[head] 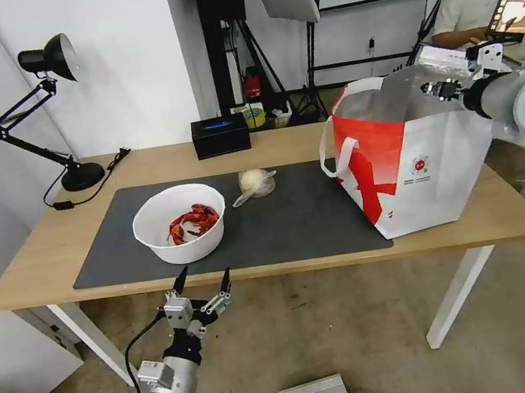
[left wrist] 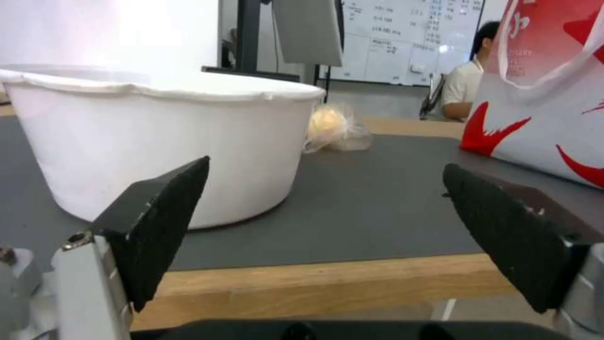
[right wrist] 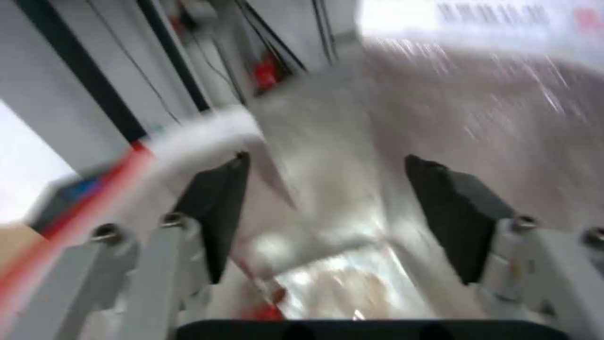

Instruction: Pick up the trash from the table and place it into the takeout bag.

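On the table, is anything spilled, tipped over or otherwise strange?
Nothing stands out. The bowl sits upright on the mat with the shells inside, the clear bag lies beside it, and the takeout bag stands upright.

My table (head: 48, 251), light wood — dark grey mat (head: 293, 218) centre; takeout bag (head: 419, 162) right; black lamp (head: 61, 110) far left; tissue box (head: 220, 135) far.

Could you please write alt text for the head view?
A white bowl of red crayfish shells and a clear bag sit on a table's grey mat. The open left end effector hovers before the bowl; the right end effector is above the takeout bag.
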Robot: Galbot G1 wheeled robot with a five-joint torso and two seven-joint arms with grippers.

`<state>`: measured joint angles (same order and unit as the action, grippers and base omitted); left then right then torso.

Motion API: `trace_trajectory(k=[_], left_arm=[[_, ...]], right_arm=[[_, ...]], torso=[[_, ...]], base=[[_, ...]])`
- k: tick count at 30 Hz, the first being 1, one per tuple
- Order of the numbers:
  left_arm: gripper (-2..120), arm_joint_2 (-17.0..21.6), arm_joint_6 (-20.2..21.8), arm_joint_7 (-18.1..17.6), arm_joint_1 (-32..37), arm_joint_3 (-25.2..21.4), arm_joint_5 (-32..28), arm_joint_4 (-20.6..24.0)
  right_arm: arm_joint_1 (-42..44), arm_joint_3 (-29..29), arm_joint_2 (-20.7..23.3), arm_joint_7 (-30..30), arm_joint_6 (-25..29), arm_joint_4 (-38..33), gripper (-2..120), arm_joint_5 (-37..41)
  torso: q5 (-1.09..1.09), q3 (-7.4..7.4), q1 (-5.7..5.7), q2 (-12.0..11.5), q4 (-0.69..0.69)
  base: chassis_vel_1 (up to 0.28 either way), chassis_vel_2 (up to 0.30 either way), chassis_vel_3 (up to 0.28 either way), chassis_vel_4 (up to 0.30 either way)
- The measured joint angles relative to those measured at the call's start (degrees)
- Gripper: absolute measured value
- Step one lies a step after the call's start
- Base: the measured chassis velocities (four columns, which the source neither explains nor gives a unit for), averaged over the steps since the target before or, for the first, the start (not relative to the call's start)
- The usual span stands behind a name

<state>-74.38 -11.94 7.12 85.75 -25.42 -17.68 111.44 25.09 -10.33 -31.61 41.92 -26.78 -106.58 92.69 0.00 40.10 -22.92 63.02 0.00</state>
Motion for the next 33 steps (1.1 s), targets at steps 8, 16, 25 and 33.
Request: trace_trajectory(k=[8, 16, 25, 33], left_arm=[[100, -0.07, -0.02, 0.03, 0.55, -0.30, 0.01, 0.57], [100, -0.70, -0.07, 0.05, 0.99, -1.28, 0.00, 1.06], [100, -1.01, 1.31, -0.30, 1.28, -2.54, 0.46, 2.61], [100, -0.77, 3.74, -0.54, 1.84, -4.75, 1.35, 3.69]], right_arm=[[9.61, -3.36, -0.41, -19.75, 19.20, -4.77, 96, -18.13], [20.96, -6.80, -2.42, -30.44, 29.96, -9.48, 100, -32.20], [36.78, -15.72, -9.20, -37.85, 37.66, -15.29, 100, -50.33], [46.89, -18.87, -17.98, -39.82, 40.35, -16.33, 100, -59.39]], torso=[[0.00, 0.00, 0.00, 0.00, 0.00], [0.01, 0.00, 0.01, 0.00, 0.00], [0.02, -0.01, 0.01, 0.00, -0.02], [0.00, 0.00, 0.01, 0.01, -0.01]], base=[[0.000, 0.000, 0.000, 0.000], [0.000, 0.000, 0.000, 0.000], [0.000, 0.000, 0.000, 0.000], [0.000, 0.000, 0.000, 0.000]])
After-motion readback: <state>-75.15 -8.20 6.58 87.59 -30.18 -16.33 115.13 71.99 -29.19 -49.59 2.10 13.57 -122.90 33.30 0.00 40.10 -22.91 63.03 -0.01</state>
